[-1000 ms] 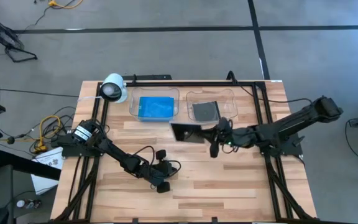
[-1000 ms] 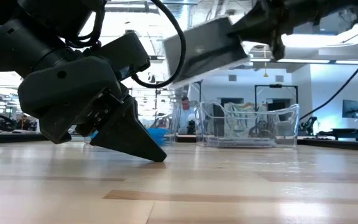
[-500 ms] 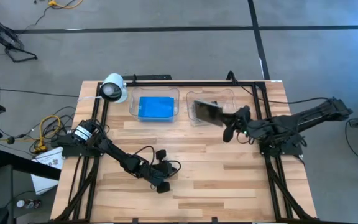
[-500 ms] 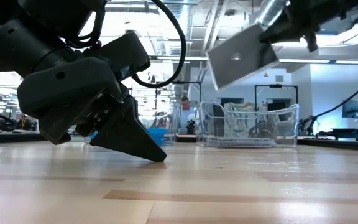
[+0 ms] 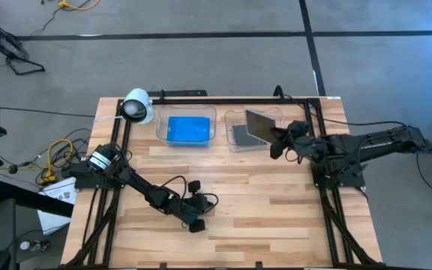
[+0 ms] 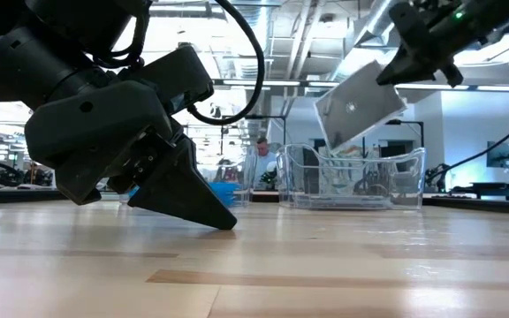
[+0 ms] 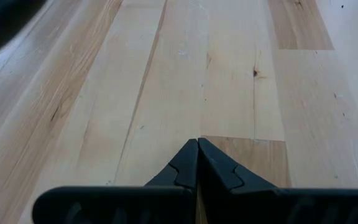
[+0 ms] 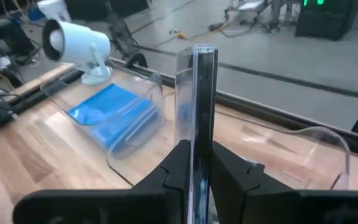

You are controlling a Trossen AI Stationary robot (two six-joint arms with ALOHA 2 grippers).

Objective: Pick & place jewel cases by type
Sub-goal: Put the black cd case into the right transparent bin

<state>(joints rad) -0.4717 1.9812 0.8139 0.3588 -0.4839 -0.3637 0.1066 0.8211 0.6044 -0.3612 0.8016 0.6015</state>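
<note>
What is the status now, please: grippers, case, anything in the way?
Right gripper shut on clear case, tilted above right tray. Left gripper shut, empty, low over table. Nothing in the way.

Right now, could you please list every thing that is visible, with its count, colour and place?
Held jewel case: one, clear grey, tilted above the right tray.
Blue jewel cases: a stack, count unclear, bright blue, in the left tray.
Dark jewel case: at least one, dark grey, lying in the right tray.
Trays: two, clear, left tray and right tray at the table's far edge.
Lamp: one, white, far left corner.
Table: one, light wood.
Person: one, far behind the table.
Left gripper: shut, tips down on the table.
Right gripper: shut on the held jewel case.
</note>
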